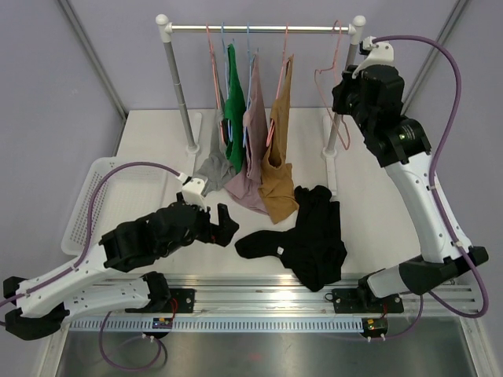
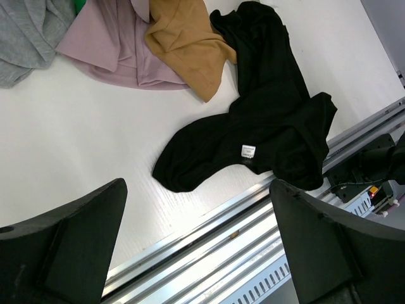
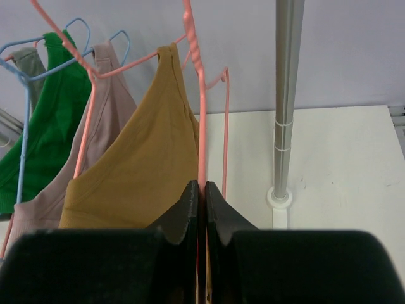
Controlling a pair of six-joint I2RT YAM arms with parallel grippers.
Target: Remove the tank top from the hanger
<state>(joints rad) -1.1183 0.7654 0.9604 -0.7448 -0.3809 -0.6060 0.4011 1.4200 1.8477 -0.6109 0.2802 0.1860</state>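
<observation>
Main worry imo is the right claw (image 3: 202,190): it's pressed together on the wire of the bare pink hanger (image 3: 202,126), and the tan top (image 3: 136,171) hangs just beside it. If that arm pulls sideways or twists, it could drag the hanger off the rail (image 1: 259,29), or swing it into the tan top and knock that one down too. Can't rly tell from above whether the hook sits properly on the rail bc the arm covers part of it. Other risk: the black tank top (image 1: 310,236) lies crumpled on the table (image 1: 157,149) near the front edge, w/ one end reaching toward the left claw (image 1: 226,225). A low sweep by that arm could snag the fabric and shove it onto the metal track in front. The left claw is spread wide w/ nothing in it, sitting to the left of the top, near its closest end but not touching afaict. So the top looks off its hanger already, and the right claw is well apart from it, up by the rail.
</observation>
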